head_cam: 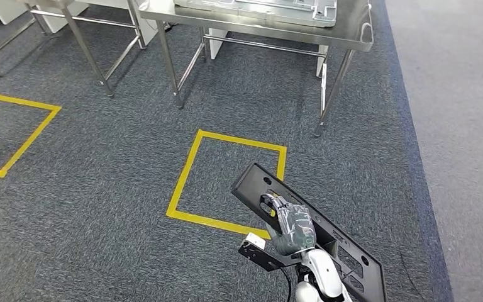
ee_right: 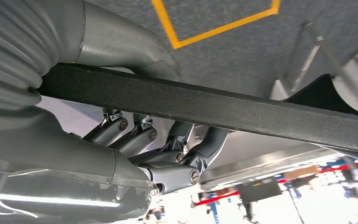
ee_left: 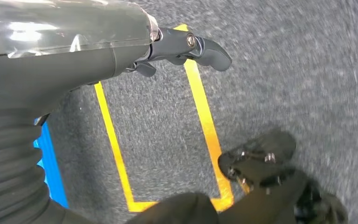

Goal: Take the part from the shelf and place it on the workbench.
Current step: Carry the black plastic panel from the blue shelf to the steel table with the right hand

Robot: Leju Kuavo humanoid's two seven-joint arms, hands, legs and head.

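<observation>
The part is a long flat black metal plate [head_cam: 327, 223] with cut-outs and holes. My right hand [head_cam: 292, 228] grips it near its far end and carries it low over the carpet, tilted, at the lower right of the head view. In the right wrist view the black plate [ee_right: 205, 105] runs between the thumb and the curled fingers [ee_right: 168, 142]. The steel workbench [head_cam: 352, 34] stands ahead at the top, with a grey tray [head_cam: 258, 9] on it. My left hand [ee_left: 177, 46] hangs over the carpet, fingers open with nothing in them.
A yellow taped square [head_cam: 226, 179] marks the grey carpet just before the workbench. A second yellow square [head_cam: 12, 132] lies at the left. More steel table legs [head_cam: 91, 50] stand at the upper left. Lighter floor [head_cam: 459, 126] borders the carpet on the right.
</observation>
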